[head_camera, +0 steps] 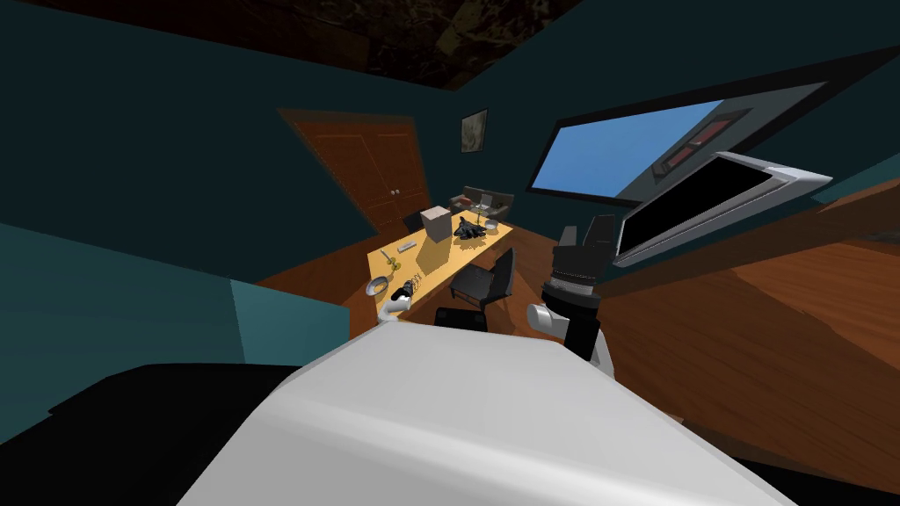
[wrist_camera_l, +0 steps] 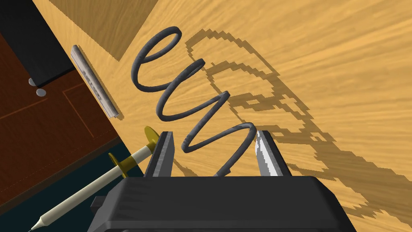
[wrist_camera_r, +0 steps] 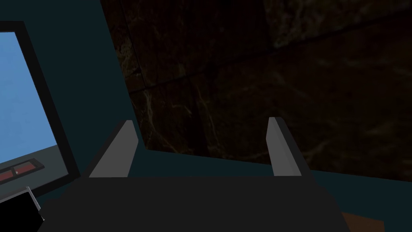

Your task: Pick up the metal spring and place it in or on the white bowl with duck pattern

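Left claw [wrist_camera_l: 213, 136] is closed on the end coil of the metal spring [wrist_camera_l: 189, 92] over the counter [wrist_camera_l: 330, 60]; right claw [wrist_camera_r: 201, 121] stands open.

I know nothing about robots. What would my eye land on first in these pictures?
First, the dark grey coil spring, held between the fingers of the left end effector over a yellow wooden table, where it throws a jagged shadow. Next comes the bright blue window on the dark wall to the right. A white pen-like tool with yellow flanges lies beside the end effector.
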Controlling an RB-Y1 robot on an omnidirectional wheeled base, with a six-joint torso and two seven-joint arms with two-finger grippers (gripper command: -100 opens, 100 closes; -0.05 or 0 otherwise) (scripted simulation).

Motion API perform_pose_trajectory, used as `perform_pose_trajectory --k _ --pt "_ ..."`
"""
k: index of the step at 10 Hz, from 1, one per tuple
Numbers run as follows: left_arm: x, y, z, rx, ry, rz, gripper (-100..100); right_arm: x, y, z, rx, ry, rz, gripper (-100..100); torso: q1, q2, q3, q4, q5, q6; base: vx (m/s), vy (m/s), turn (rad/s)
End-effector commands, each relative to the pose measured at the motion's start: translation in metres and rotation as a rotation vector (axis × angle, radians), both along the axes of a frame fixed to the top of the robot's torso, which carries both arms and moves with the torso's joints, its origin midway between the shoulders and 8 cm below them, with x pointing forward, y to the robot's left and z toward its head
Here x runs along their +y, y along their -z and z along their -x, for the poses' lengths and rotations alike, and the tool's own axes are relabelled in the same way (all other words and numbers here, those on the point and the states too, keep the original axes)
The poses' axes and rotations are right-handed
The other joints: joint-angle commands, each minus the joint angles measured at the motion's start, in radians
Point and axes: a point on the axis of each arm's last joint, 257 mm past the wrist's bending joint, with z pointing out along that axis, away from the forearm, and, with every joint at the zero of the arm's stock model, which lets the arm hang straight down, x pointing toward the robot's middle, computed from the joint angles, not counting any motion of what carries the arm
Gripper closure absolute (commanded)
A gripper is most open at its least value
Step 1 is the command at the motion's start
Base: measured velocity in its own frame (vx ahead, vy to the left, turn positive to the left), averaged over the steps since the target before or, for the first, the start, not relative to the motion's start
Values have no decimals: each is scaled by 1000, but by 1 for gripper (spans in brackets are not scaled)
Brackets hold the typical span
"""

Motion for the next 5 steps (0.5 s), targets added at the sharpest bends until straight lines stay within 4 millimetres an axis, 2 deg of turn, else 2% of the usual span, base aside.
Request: perform_pose_trajectory --k 1,4,5 --pt "0 0 0 0 0 0 100 0 0 0 0 0 0 0 0 0 0 0 0 0 0 0 0" --pt "0 -2 -2 -5 1 -2 100 0 0 0 0 0 0 0 0 1 0 -1 1 -1 0 0 0" --pt "0 -2 -2 -5 1 -2 0 0 0 0 0 0 0 0 0 1 0 -1 1 -1 0 0 0"
